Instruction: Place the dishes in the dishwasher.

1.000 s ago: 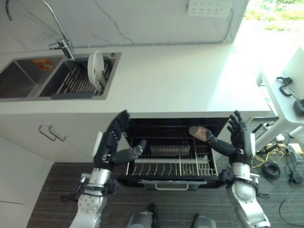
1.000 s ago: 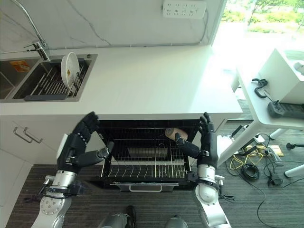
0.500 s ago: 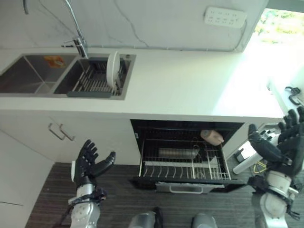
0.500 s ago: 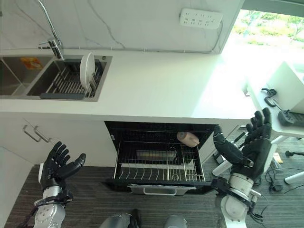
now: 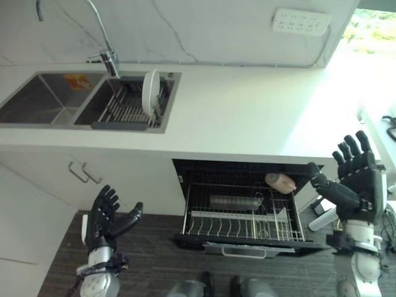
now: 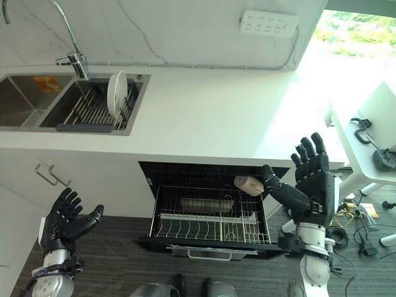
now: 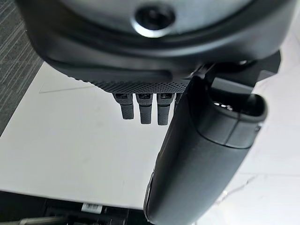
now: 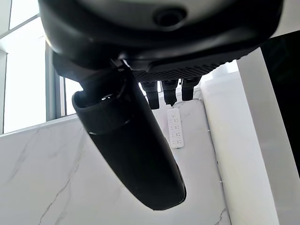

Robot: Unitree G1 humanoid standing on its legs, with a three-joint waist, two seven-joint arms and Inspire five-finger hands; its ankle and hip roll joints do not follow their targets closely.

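Standing round white plate (image 5: 150,91) in sink rack (image 5: 127,106) | wire dishwasher rack (image 5: 244,213) | both hands (image 5: 106,218) (image 5: 359,182) fingers spread, empty

Both head eyes look steeply down from above, sharing the white counter (image 5: 247,117), the sink (image 6: 68,102) and the open dishwasher (image 6: 207,213). Each wrist camera sits tight behind its own hand, facing along it toward counter and marble wall (image 8: 56,173).
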